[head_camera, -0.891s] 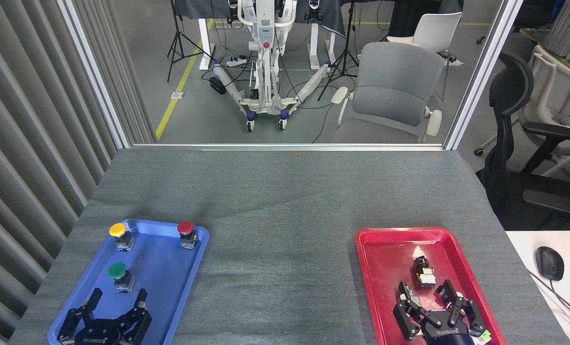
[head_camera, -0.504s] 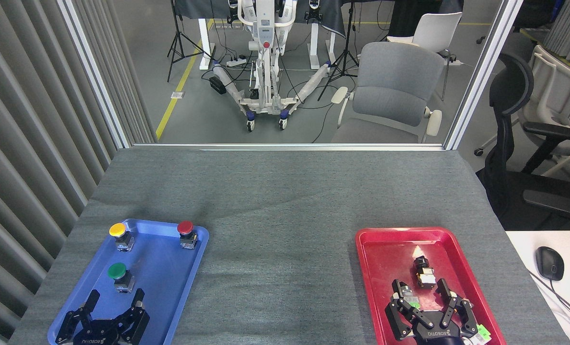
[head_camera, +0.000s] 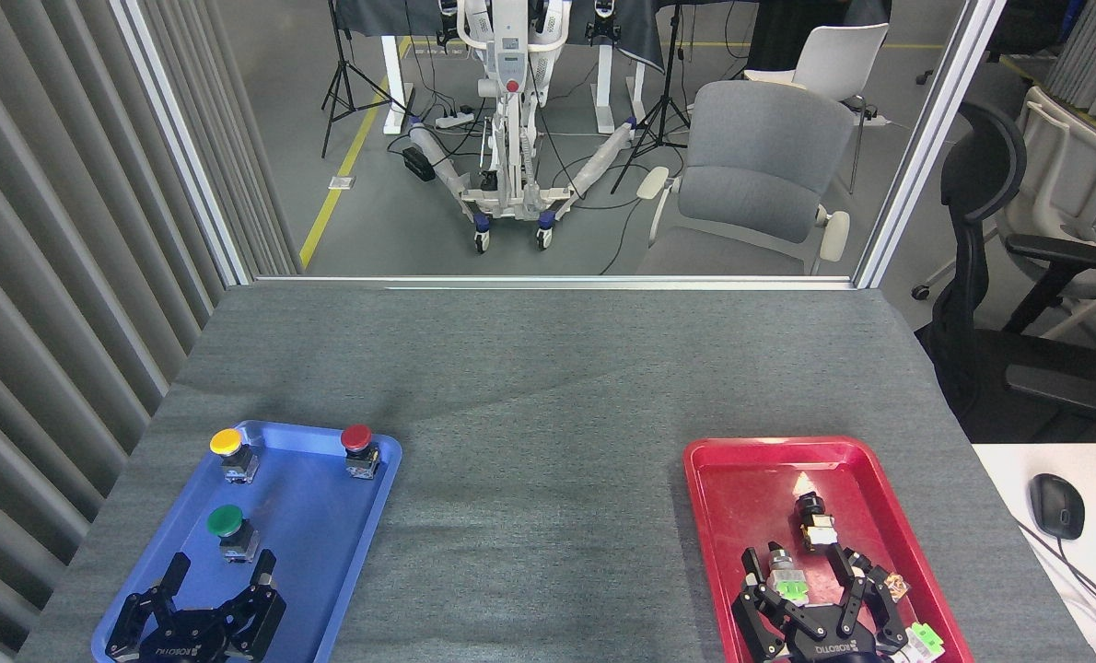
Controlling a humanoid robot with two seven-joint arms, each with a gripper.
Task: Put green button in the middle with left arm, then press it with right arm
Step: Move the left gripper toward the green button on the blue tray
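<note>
Light: bright, even, from overhead.
Shadows: soft, faint on the table [head_camera: 548, 387].
Focus: sharp throughout.
Glare: a bright spot in the red tray.

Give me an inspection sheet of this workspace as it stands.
Surface: grey cloth table; the middle bare.
Job's things: green button upright in the blue tray, not yet moved.
Clutter: yellow button and red button in the same tray; red tray holds small switches.
Grippers: left gripper open, just short of the green button; right gripper open over the red tray.
Cables: nothing seen on the table; some on the floor beyond.
Surroundings: grey chair, black chair, computer mouse.
</note>
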